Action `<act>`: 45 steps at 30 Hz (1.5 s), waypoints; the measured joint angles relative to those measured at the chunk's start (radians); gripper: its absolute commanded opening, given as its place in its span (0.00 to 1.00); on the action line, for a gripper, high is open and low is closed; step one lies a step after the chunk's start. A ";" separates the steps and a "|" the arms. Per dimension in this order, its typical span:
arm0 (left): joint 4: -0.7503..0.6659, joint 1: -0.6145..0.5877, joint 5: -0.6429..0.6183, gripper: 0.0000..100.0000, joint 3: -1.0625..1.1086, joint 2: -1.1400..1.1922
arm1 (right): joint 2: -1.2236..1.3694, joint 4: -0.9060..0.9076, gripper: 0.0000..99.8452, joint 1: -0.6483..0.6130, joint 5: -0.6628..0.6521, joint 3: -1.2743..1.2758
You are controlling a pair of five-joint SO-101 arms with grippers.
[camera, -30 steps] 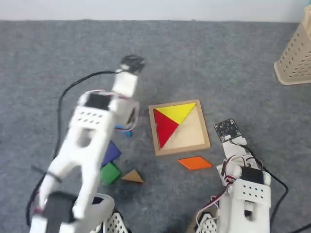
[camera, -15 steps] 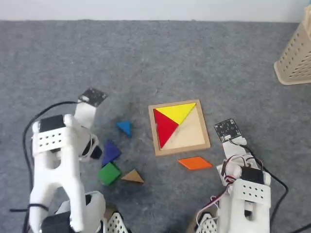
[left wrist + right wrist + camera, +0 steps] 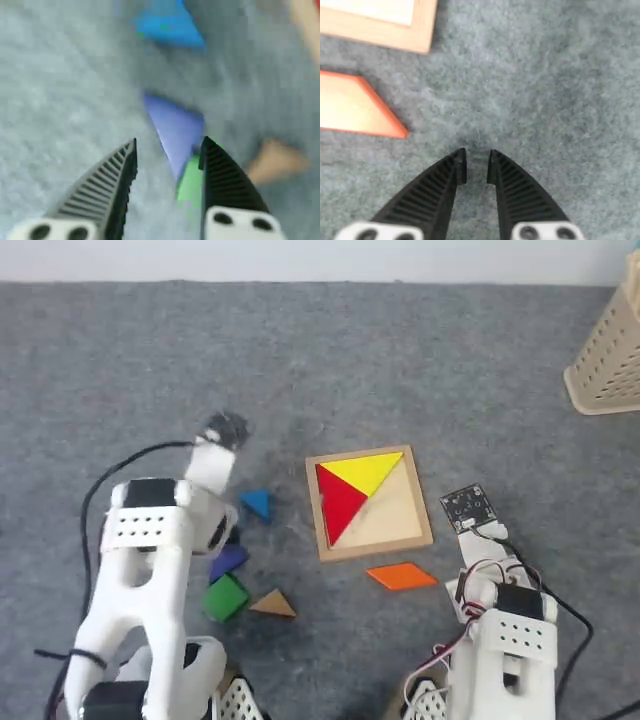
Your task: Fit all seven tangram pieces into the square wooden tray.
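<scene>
1. Tray [image 3: 376, 546] sat right of centre in the high view, with the yellow triangle [image 3: 365, 470] and the red triangle [image 3: 338, 502] seated in its upper-left half. The rest of its floor was bare wood.
2. Five pieces lay loose on the grey mat [image 3: 420, 370]. The orange parallelogram [image 3: 402, 576] was just below the tray. The blue triangle [image 3: 258, 504] was left of the tray. The purple piece [image 3: 228, 560], green square [image 3: 226, 597] and tan triangle [image 3: 273, 604] clustered at lower left.
3. Left gripper [image 3: 169, 141] was part open and held nothing. In its wrist view the purple piece showed between the fingers, the green square touched that piece beside one finger, and the blue triangle lay beyond the tips.
4. Left arm [image 3: 150, 540] stood over the lower-left cluster, well apart from the tray.
5. Right gripper [image 3: 477, 151] was closed to a sliver of gap with nothing in it. It sat over bare mat, near the orange parallelogram and a tray corner.
6. Versus 1.0 s ago, the left arm had pulled back from beside the tray's left edge, uncovering the blue triangle. At 0.5 s ago it sat further left; it then swung back right over the purple piece.
7. No piece had moved, the tray contents were unchanged, and the right arm stayed put.
</scene>
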State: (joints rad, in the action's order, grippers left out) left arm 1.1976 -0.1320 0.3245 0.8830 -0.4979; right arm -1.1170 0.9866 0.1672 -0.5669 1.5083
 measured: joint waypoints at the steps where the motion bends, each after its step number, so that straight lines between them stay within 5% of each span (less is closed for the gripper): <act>1: -0.055 0.009 -0.068 0.20 0.000 0.000 | 0.000 0.000 0.09 -0.002 0.000 0.000; 6: -0.226 0.008 -0.310 0.20 0.000 0.000 | 0.000 0.035 0.10 -0.078 -0.003 -0.064; 14: -0.370 -0.091 -0.298 0.20 0.127 0.000 | 0.018 0.233 0.10 -0.385 -0.006 -0.295; 20: -0.382 -0.109 -0.282 0.20 0.140 0.000 | 0.170 0.230 0.22 -0.611 -0.014 -0.308; 26: -0.382 -0.115 -0.282 0.20 0.138 0.000 | 0.299 0.190 0.18 -0.626 -0.074 -0.358; 34: -0.382 -0.115 -0.282 0.20 0.138 0.000 | 0.350 0.189 0.15 -0.482 0.080 -0.410; 45: -0.382 -0.115 -0.282 0.20 0.138 0.000 | 0.333 0.187 0.24 -0.658 -0.235 -0.368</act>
State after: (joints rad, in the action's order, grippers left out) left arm 0.8155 -0.2470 0.0422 1.0211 -0.4979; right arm -0.7841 1.1738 -0.4910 -0.8017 1.1400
